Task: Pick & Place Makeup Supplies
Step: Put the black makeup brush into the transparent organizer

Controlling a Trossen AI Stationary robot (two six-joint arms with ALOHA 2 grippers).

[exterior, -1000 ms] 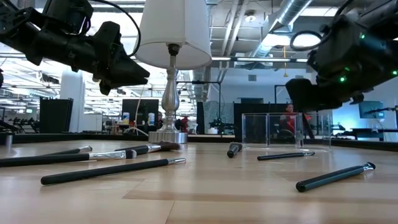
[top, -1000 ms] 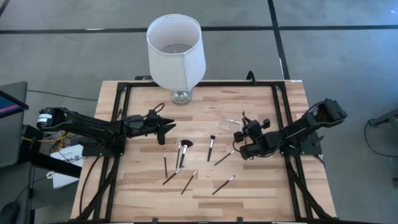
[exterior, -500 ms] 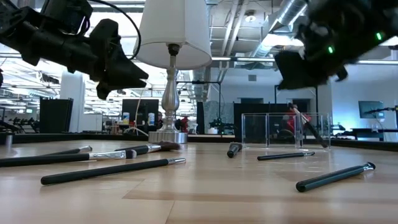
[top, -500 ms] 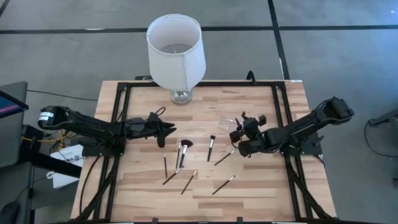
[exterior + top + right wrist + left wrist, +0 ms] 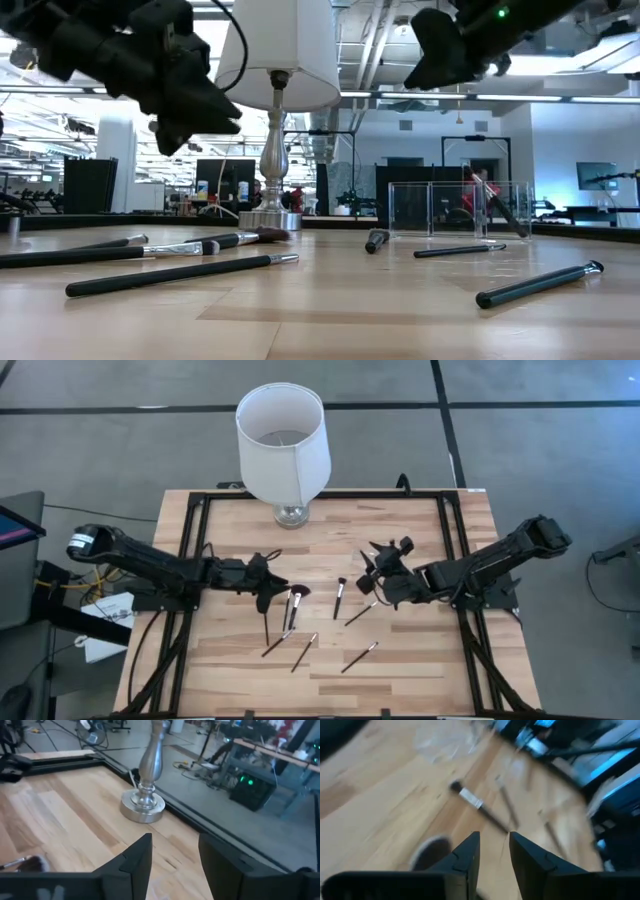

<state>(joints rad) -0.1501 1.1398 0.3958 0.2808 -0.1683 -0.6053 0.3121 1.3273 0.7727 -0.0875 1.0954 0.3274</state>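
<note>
Several thin makeup brushes lie flat on the wooden table: one (image 5: 265, 625) just below my left gripper, a fluffy-headed one (image 5: 295, 600), one (image 5: 339, 594), one (image 5: 360, 612) and more nearer (image 5: 358, 656). Another brush (image 5: 496, 206) leans inside the clear plastic holder (image 5: 440, 208). My left gripper (image 5: 270, 594) is open, tipped down over the left brushes; its wrist view shows a brush (image 5: 475, 805) and the fluffy head (image 5: 432, 852) ahead. My right gripper (image 5: 370, 565) is open and raised (image 5: 420, 60) near the holder, holding nothing.
A large white lampshade (image 5: 283, 432) on a silvery base (image 5: 144, 804) stands at the table's far edge, middle. Black frame rails (image 5: 190, 530) run along the table's sides. Bare wood lies at the near edge (image 5: 420, 670).
My left gripper has moved toward the near edge and tipped down over the left brushes. My right gripper has risen from the holder and moved toward the table's left and far edge. One brush stays leaning in the holder.
</note>
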